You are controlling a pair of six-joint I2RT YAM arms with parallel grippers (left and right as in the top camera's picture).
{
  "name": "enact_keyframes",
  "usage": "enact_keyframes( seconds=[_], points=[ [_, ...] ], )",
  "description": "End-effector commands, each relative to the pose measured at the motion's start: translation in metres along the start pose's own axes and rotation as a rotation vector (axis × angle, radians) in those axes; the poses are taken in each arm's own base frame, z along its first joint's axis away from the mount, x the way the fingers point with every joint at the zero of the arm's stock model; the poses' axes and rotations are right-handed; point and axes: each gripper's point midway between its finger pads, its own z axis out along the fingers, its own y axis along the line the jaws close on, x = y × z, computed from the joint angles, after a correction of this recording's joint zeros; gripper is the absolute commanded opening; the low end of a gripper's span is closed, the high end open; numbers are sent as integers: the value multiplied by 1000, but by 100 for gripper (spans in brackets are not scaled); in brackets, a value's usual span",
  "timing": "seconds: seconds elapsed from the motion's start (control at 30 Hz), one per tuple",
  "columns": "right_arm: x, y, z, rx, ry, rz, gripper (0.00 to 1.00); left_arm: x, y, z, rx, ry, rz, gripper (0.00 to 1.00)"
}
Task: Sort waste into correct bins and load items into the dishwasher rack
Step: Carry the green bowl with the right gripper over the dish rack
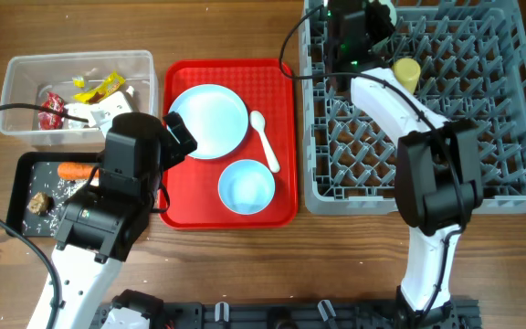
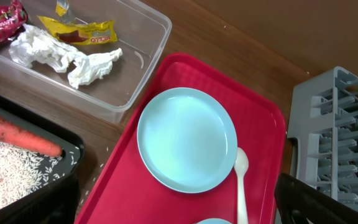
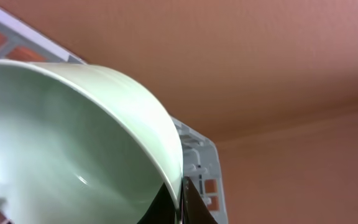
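Left arm: comes in from the near-left corner of the counter (image 1: 336, 256), wrist over the black tray (image 1: 21, 183), camera angled down. Left pincer (image 1: 179, 137) is spread wide, holds nothing, and hovers at the left edge of the red serving tray (image 1: 190, 208), just beside the light blue plate (image 1: 210, 121).

Right arm: base at the near edge, elbow over the near part of the dishwasher rack (image 1: 482, 110), forearm running to the rack's far-left corner. Right pincer (image 3: 180, 202) is clamped on the rim of the pale green bowl (image 3: 55, 137), which is tilted (the wrist view shows mostly its inside).

Positions:
- small yellow cup (image 1: 407, 73) in the rack, near the right wrist
- plate, white spoon (image 1: 265, 139) and light blue bowl (image 1: 247, 186) on the red tray
- red wrapper (image 1: 51, 105), yellow wrapper (image 1: 99, 89) and crumpled tissue (image 2: 67, 56) in the clear tub (image 1: 7, 100)
- carrot (image 1: 76, 170), rice (image 2: 11, 168) and brown lump (image 1: 37, 203) in the black tray
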Motion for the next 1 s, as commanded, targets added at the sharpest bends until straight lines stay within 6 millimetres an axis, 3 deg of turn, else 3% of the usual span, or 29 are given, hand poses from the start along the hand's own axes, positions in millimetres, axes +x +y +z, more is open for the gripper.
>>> enact_keyframes(
  seconds=[0.0,0.33,0.43,0.57,0.67,0.73,0.83,0.97],
  points=[
    [7,15,-8,0,52,-74,4,-9,-2,-4,-1,-27,0,100],
    [19,64,-42,-134,98,-118,9,-9,-2,-4,-1,-27,0,100],
    [24,73,-47,-173,110,-114,24,-9,-2,-4,0,-28,0,100],
    [32,86,-52,-235,126,-134,54,-9,-2,-4,-1,-27,0,100],
    [34,89,-58,-262,132,-112,64,-9,-2,-4,-1,-27,0,100],
    [31,91,-66,-337,117,-78,64,-9,-2,-4,-1,-27,0,100],
    [17,79,-90,-489,62,19,65,-9,-2,-4,-1,-27,0,100],
    [-1,25,-119,-528,-4,155,64,-9,-2,-4,-1,-27,0,100]
  ],
)
